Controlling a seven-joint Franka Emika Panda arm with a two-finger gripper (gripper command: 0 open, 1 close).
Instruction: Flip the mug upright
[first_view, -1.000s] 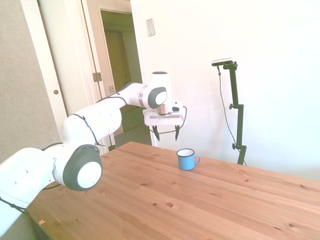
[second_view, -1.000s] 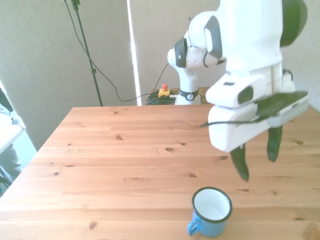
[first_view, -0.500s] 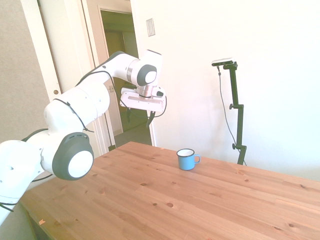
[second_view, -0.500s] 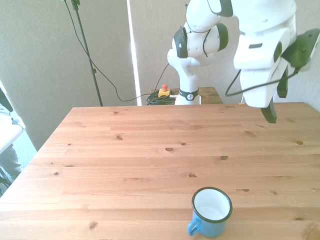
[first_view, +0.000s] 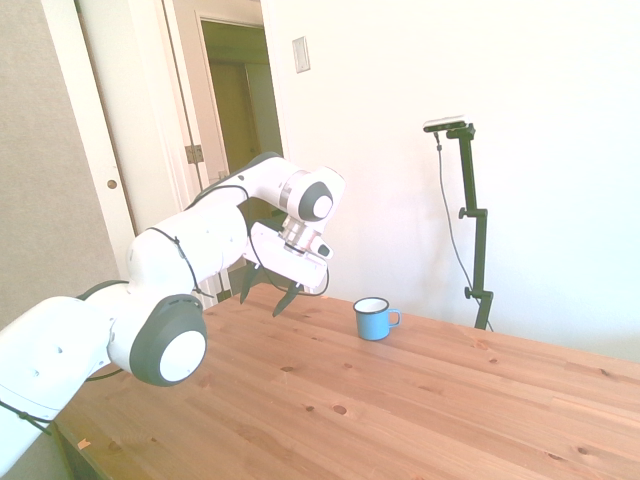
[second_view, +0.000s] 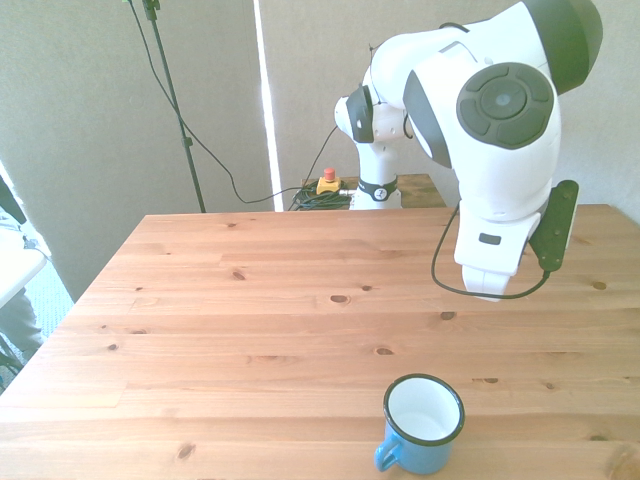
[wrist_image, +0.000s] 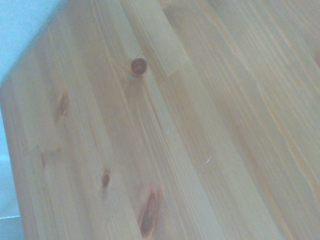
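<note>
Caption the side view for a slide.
Mug stands upright on the table; open gripper hangs apart from it.

Wooden plank table (first_view: 400, 400), pale pine with dark knots, boards running lengthwise. One item rests directly on it: small light-blue enamel mug (first_view: 375, 319) (second_view: 422, 424), white inside, thin dark rim, standing upright with mouth up. In the front view it sits near the near edge, handle toward front view's left.
</note>
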